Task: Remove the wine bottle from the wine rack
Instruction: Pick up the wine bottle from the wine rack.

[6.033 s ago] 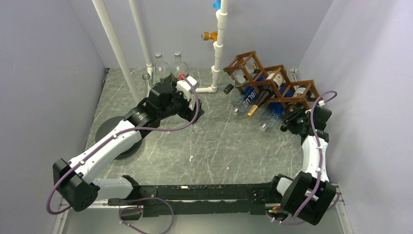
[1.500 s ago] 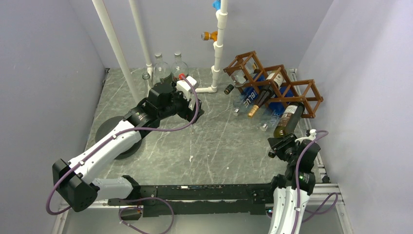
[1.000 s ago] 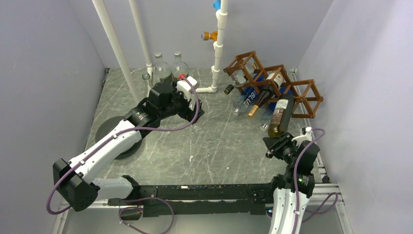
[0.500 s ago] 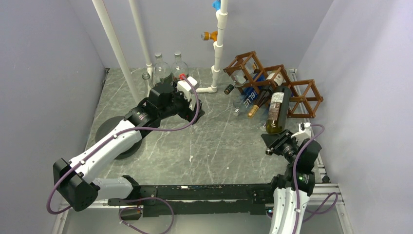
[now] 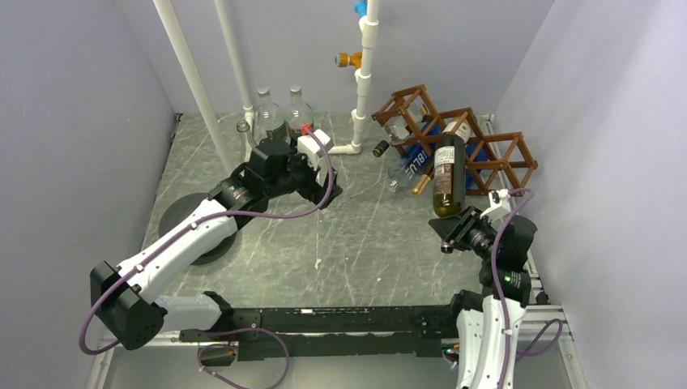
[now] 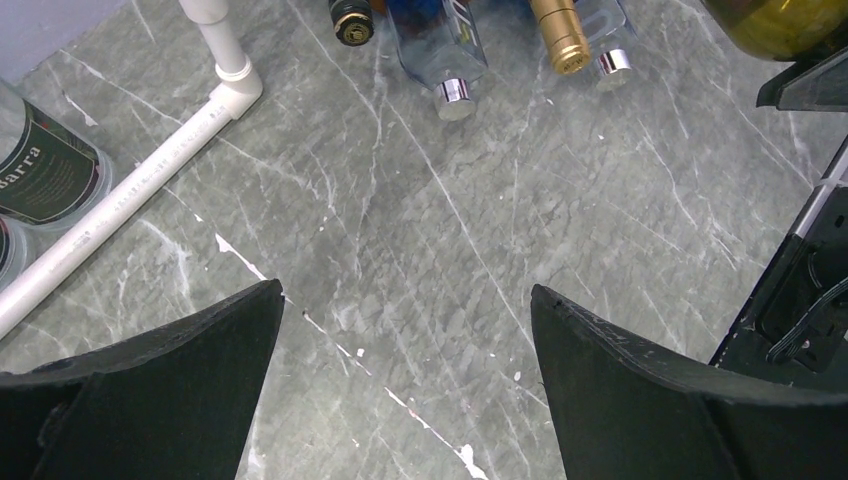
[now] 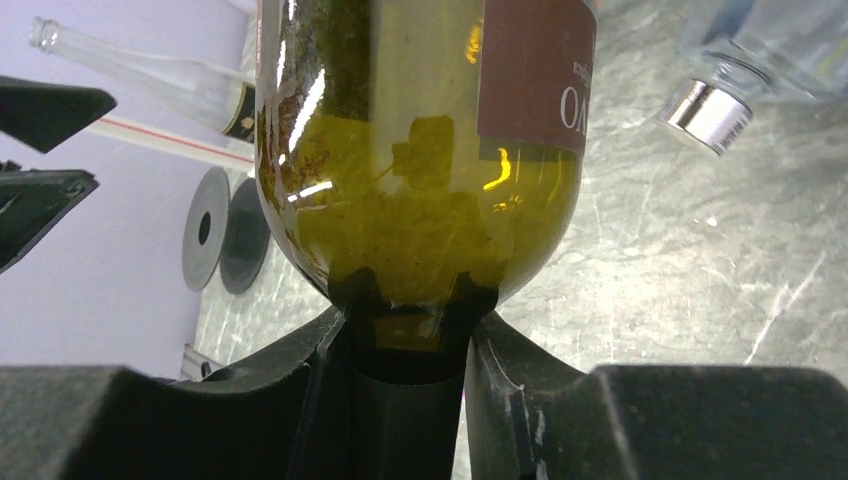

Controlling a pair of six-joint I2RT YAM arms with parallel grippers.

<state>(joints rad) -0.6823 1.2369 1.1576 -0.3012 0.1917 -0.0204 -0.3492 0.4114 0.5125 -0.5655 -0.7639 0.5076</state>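
Note:
The wine bottle (image 5: 444,174), dark green glass with a maroon label, is lifted off the brown lattice wine rack (image 5: 504,137) and hangs in the air in front of it, base pointing away from me. My right gripper (image 5: 454,231) is shut on its neck. In the right wrist view the fingers (image 7: 320,350) clamp the neck below the bottle's shoulder (image 7: 420,200). My left gripper (image 5: 326,191) hovers open over the table's middle left, with only grey marble between its jaws (image 6: 405,290).
Other bottles stay in the rack: a clear blue-labelled one (image 5: 413,166), a gold-capped one (image 6: 562,40) and a dark-capped one (image 6: 350,20). White pipes (image 6: 150,170) and clear bottles (image 5: 267,113) stand at the back left. Black discs (image 5: 182,223) lie at the left.
My right arm has swung the wine bottle left and up, away from the rack's right cell, turning it more upright in the view. The left arm has barely shifted.

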